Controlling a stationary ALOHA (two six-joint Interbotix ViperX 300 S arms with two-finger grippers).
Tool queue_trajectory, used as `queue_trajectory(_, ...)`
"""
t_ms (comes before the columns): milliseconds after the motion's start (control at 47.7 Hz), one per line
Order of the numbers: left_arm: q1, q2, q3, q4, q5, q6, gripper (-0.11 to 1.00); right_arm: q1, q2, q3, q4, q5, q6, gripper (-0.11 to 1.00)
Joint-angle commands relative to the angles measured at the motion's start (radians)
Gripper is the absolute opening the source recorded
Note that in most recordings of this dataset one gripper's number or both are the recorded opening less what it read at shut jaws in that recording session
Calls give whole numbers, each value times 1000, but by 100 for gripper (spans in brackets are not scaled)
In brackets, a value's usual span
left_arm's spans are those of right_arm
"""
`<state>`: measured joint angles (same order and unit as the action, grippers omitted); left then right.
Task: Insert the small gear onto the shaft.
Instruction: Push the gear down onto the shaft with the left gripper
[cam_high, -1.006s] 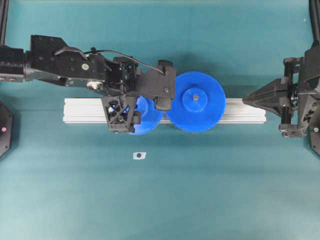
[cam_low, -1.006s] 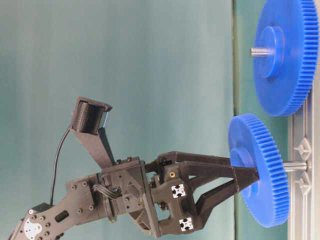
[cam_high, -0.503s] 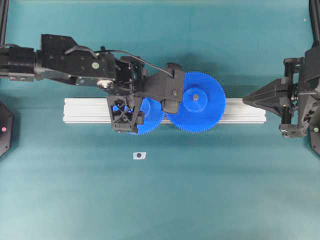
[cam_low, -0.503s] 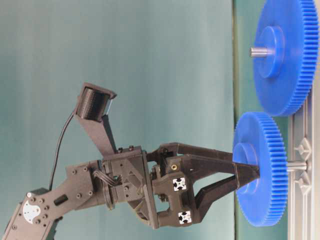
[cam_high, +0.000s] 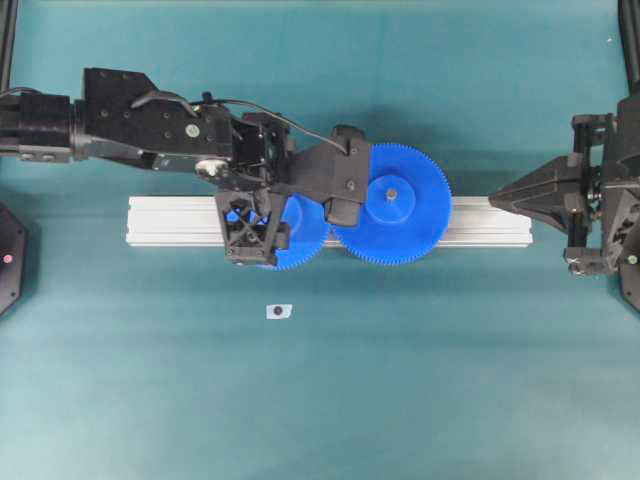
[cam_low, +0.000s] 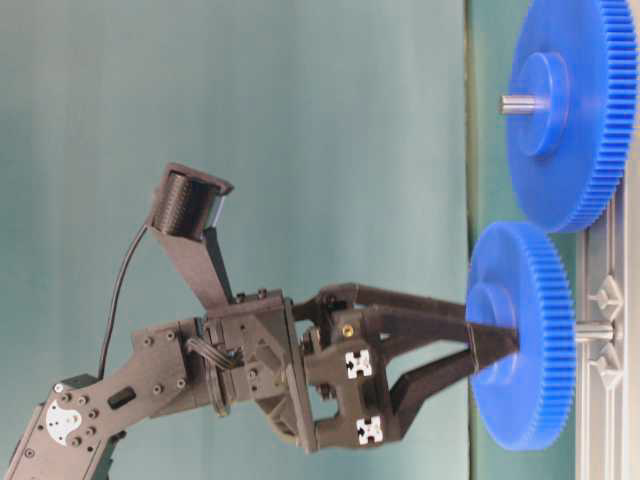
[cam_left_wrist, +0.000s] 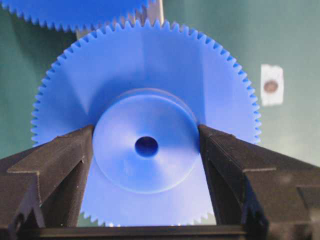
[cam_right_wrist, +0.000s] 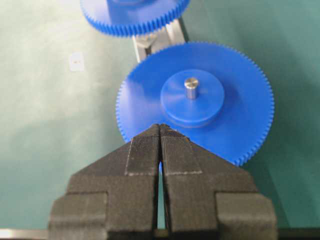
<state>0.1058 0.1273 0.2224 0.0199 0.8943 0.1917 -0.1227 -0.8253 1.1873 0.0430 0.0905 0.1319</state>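
The small gear (cam_low: 520, 335) is clamped by its raised hub between the fingers of the left hand (cam_low: 492, 352), its bore threaded on the shaft (cam_low: 592, 331), whose axis is square to the rail (cam_high: 480, 222). In the table-level view the shaft's foot lies at 3 o'clock from the hand, so the coming push is judged to run along that line. Against a second ago, the gear is seen less tilted and not yet meshing with the large gear (cam_high: 392, 203). The right hand (cam_right_wrist: 159, 145), fingers pressed together, is parked well apart at 3 o'clock overhead.
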Motion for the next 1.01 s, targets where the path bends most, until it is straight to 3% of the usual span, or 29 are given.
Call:
queue_trajectory(0, 6, -34, -29, 3, -44, 2, 70, -6, -2, -9, -2, -3, 11, 0)
queue_trajectory(692, 6, -51, 11, 3, -78, -32, 70, -8, -6, -9, 0, -3, 12, 0)
queue_trajectory(817, 8, -51, 12, 3, -78, -34, 86, -8, -6, -11, 0, -3, 12, 0)
queue_trajectory(985, 8, -61, 14, 3, -78, -35, 83, -9, -8, -9, 0, -2, 12, 0)
